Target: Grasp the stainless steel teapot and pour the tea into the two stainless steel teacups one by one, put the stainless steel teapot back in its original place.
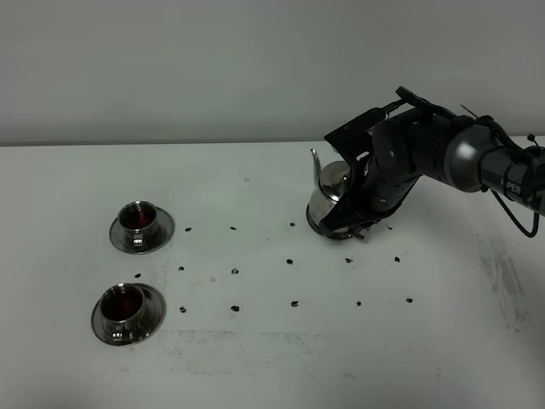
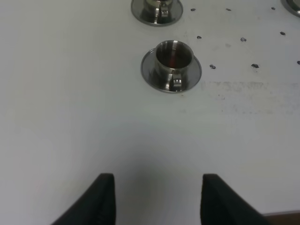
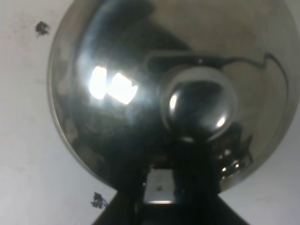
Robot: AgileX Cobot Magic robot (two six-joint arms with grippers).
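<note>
Both teacups, far one (image 1: 140,223) at mid-left of exterior frame and near one (image 1: 126,310) at lower left, already show dark red liquid inside. Judged: pouring done, step in hand is setting pot back.

Teapot (image 1: 330,203) right of centre in exterior frame, upright or nearly so, spout toward upper left. Base looks down on or just above coaster (image 1: 328,229), only a thin bright rim showing under pot; contact can't be confirmed.

Right gripper (image 1: 362,223) at pot's handle side, low by the base. Right wrist view filled by lid (image 3: 154,84) and knob (image 3: 199,108), dark finger parts just beyond knob at frame bottom. Looks closed on handle, but grip itself hidden by gripper; can't tell for sure.

Left gripper (image 2: 157,199) idle at bottom of its view, fingers (image 2: 101,197) wide apart, nothing between, hanging over bare table (image 2: 70,117), well apart from both cups.

Next move, judged: confirm pot seated flat on coaster, release handle, back right arm away w/o nudging pot.
</note>
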